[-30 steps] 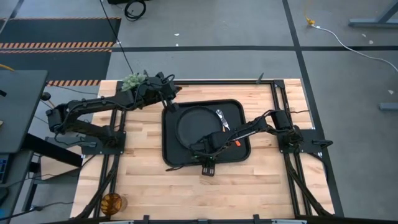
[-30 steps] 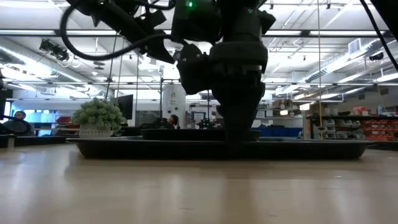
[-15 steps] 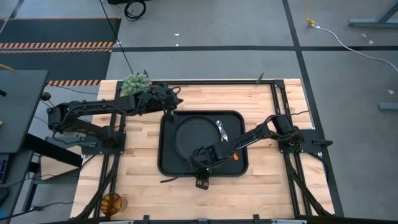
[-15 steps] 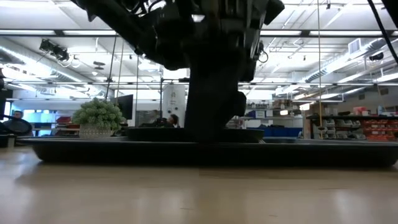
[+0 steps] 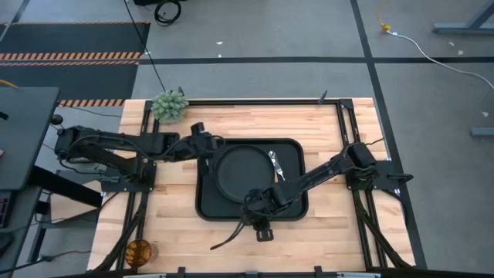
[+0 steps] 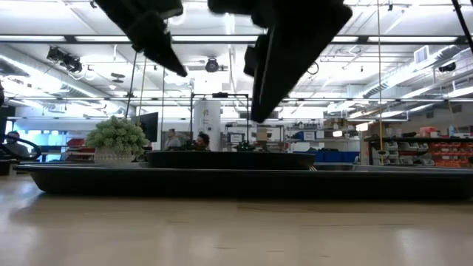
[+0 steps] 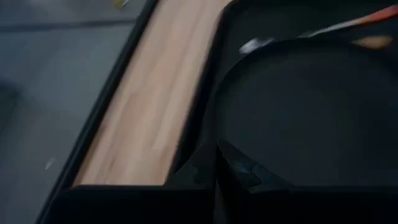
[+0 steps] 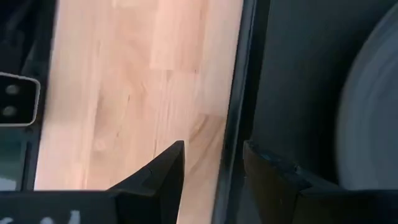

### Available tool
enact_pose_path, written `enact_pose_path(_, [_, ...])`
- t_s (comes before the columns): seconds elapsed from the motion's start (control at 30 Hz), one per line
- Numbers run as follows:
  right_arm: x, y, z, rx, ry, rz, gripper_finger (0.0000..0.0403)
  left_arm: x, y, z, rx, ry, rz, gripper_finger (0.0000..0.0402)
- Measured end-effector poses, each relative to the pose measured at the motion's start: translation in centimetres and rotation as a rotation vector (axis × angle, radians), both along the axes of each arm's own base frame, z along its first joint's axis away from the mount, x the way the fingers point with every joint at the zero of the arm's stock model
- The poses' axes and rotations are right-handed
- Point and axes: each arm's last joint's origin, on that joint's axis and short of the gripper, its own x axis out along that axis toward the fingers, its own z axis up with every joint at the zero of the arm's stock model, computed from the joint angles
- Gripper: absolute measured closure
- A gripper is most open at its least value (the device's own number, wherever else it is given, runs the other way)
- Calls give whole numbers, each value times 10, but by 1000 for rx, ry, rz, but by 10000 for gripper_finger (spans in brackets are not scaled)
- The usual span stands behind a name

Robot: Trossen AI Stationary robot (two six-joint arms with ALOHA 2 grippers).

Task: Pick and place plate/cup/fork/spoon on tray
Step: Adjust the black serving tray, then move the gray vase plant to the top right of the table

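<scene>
The tray (image 5: pixel 251 212) has slid nearer; right fingers (image 8: pixel 171 165) now stand apart astride its rim, left fingers (image 7: pixel 239 171) together beside the plate (image 5: pixel 241 170), cup unplaced.

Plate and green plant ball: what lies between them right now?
In the high view, the left end effector sits over the tray rim's far-left corner, between the plate and the plant ball; otherwise only bare wooden table.
</scene>
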Motion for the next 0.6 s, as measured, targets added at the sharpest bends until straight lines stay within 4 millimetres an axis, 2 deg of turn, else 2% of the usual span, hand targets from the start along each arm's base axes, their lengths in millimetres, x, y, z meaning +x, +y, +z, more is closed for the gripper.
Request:
enact_pose_path(0.13, [-13,-19,6,-37,-31,35,235,-13,10,-7,-14,84,183,388])
enact_pose_path(0.27, [-35,-45,8,-41,-77,21,242,-27,32,-14,-97,131,399,388])
enact_pose_path(0.47, [-79,-89,22,-21,-217,-55,245,-42,78,-13,-44,106,679,386])
enact_pose_path(0.6, [-105,-114,38,-34,-292,-89,245,-56,115,-11,-82,67,783,364])
